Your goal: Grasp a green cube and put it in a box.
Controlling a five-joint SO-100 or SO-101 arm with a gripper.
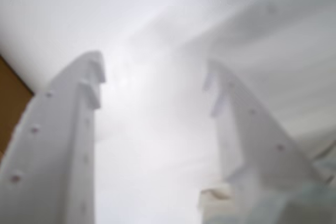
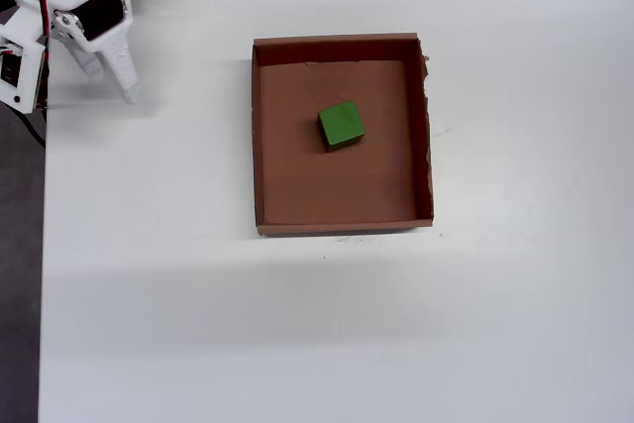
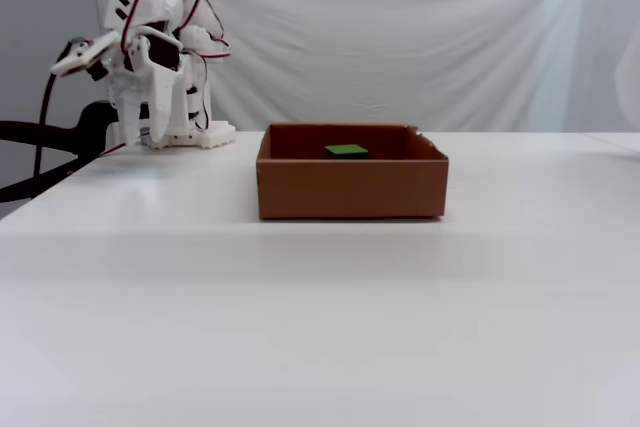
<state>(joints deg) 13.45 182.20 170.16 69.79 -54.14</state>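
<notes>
So the green cube [image 2: 341,125] is already sitting inside the box [image 2: 260,146], roughly mid-floor and a bit toward the far wall as the overhead view shows it, turned slightly off square to the walls. The box itself sits around the middle of the tabletop [image 2: 198,324]. The gripper [image 2: 111,83] is parked way off near the top-left corner of the tabletop in that view, well apart from the box, with the cube lying off to its right and a little lower in the picture. In the wrist view the two fingers [image 1: 63,145] stand clearly spread with nothing but white between them. I'd say the job looks done and the arm is tucked back by its base.
</notes>
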